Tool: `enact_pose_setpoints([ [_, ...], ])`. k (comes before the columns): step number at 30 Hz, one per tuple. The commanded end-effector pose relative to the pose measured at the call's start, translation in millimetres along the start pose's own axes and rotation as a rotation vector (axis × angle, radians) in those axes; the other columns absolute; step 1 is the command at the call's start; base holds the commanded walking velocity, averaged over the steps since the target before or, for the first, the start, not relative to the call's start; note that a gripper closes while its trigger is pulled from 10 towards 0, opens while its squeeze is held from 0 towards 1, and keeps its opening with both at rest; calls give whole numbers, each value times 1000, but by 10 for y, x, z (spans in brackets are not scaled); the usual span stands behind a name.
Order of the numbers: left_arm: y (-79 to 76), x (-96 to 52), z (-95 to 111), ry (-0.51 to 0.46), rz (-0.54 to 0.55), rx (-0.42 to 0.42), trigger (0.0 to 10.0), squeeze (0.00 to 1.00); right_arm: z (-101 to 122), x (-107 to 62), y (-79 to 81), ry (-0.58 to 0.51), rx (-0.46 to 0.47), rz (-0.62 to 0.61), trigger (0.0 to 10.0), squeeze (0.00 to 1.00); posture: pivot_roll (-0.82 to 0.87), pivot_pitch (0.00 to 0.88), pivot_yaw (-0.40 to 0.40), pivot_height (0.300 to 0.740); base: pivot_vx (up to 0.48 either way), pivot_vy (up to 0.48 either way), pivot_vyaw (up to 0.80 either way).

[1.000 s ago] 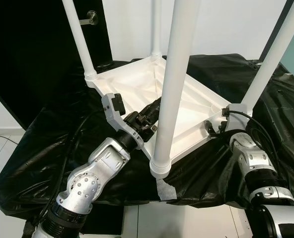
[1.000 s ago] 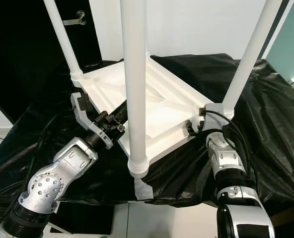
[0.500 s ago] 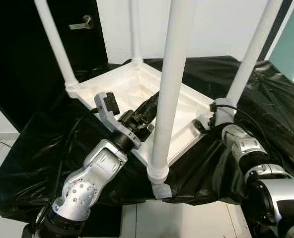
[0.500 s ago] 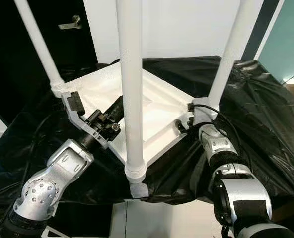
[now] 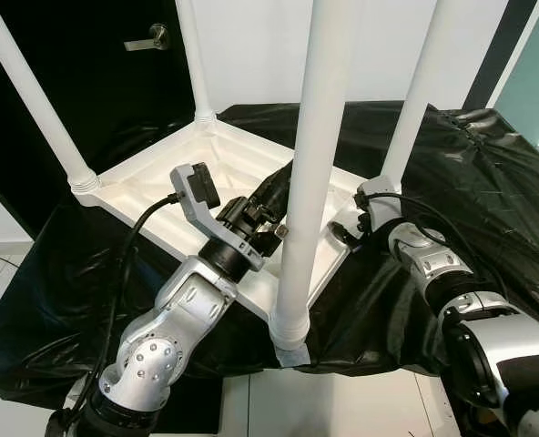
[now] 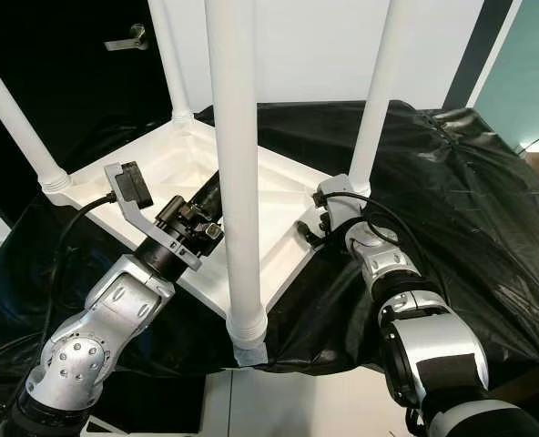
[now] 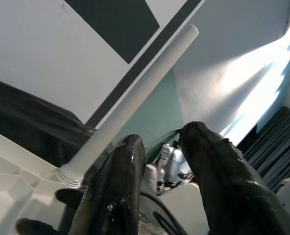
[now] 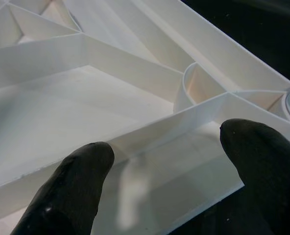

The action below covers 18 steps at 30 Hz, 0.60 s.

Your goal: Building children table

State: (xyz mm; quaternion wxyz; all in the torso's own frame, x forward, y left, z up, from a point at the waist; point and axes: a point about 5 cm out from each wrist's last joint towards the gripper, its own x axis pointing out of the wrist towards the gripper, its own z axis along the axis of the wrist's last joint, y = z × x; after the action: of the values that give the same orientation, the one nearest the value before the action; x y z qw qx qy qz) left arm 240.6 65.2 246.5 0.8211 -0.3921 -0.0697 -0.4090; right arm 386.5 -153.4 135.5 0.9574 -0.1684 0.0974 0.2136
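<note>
Four white legs stand up from the upturned table top (image 5: pixel 242 168), which lies underside-up on a black sheet (image 5: pixel 488 173) over a work surface; nearest leg (image 5: pixel 310 164) rises at the front corner. Assembly looks nearly complete: all legs seated, so the step in hand is probably handling the whole table, turning or shifting it. Left gripper (image 5: pixel 271 193) is held high above the near-left part of the ribbed underside, fingers (image 7: pixel 118 191) slightly parted, pinching nothing visible. Right gripper (image 8: pixel 169 161) is spread, fingers straddling the rim by the right leg (image 6: pixel 379 91). Next move calls for the left to draw back, open, from the front leg, the table staying down on the sheet.
</note>
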Motion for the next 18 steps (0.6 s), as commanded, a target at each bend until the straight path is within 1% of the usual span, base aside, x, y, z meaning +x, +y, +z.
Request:
enact_pose_setpoints([
  [1, -232, -69, -44, 53, -738, 96, 10000, 0, 163, -38, -99, -119, -50, -79, 10000, 0, -50, 0, 45, 740, 0, 0, 0],
  [2, -232, -69, -44, 53, -738, 96, 10000, 0, 163, -38, -99, -119, -50, -79, 10000, 0, -50, 0, 45, 740, 0, 0, 0],
  [3, -176, -48, -31, 57, -708, 130, 10000, 0, 153, -81, -175, -131, -58, -126, 10000, 0, -50, 0, 45, 740, 0, 0, 0],
  [4, -176, -48, -31, 57, -708, 130, 10000, 0, 153, -81, -175, -131, -58, -126, 10000, 0, -50, 0, 45, 740, 0, 0, 0],
  [5, -122, -39, -18, 66, -678, 175, 10000, 0, 150, -133, -242, -158, -47, -163, 10000, 0, -56, 0, 49, 740, 0, 0, 0],
  [6, -122, -39, -18, 66, -678, 175, 10000, 0, 150, -133, -242, -158, -47, -163, 10000, 0, -56, 0, 49, 740, 0, 0, 0],
  [8, 28, -62, 24, 93, -618, 269, 10000, 0, 138, -271, -348, -228, -30, -246, 10000, 0, -73, 0, 59, 740, 0, 0, 0],
  [9, 28, -62, 24, 93, -618, 269, 10000, 0, 138, -271, -348, -228, -30, -246, 10000, 0, -73, 0, 59, 740, 0, 0, 0],
  [10, 120, -83, 62, 103, -580, 316, 10000, 0, 128, -354, -381, -265, -8, -290, 10000, 0, -74, 0, 59, 740, 0, 0, 0],
  [12, 264, -129, 120, 122, -520, 389, 10000, 0, 100, -478, -388, -308, 29, -346, 10000, 0, -80, 0, 61, 740, 0, 0, 0],
  [13, 303, -143, 135, 127, -502, 416, 10000, 0, 93, -513, -380, -319, 37, -361, 10000, 0, -82, 0, 59, 740, 0, 0, 0],
  [14, 303, -143, 135, 127, -502, 416, 10000, 0, 93, -513, -380, -319, 37, -361, 10000, 0, -82, 0, 59, 740, 0, 0, 0],
  [15, 354, -177, 147, 146, -483, 441, 10000, 0, 79, -548, -350, -323, 48, -367, 10000, 0, -86, 0, 59, 740, 0, 0, 0],
  [16, 354, -177, 147, 146, -483, 441, 10000, 0, 79, -548, -350, -323, 48, -367, 10000, 0, -86, 0, 59, 740, 0, 0, 0],
  [17, 419, -224, 151, 175, -461, 478, 10000, 0, 62, -582, -315, -328, 62, -371, 10000, 0, -89, 0, 58, 740, 0, 0, 0],
  [18, 419, -224, 151, 175, -461, 478, 10000, 0, 62, -582, -315, -328, 62, -371, 10000, 0, -89, 0, 58, 740, 0, 0, 0],
])
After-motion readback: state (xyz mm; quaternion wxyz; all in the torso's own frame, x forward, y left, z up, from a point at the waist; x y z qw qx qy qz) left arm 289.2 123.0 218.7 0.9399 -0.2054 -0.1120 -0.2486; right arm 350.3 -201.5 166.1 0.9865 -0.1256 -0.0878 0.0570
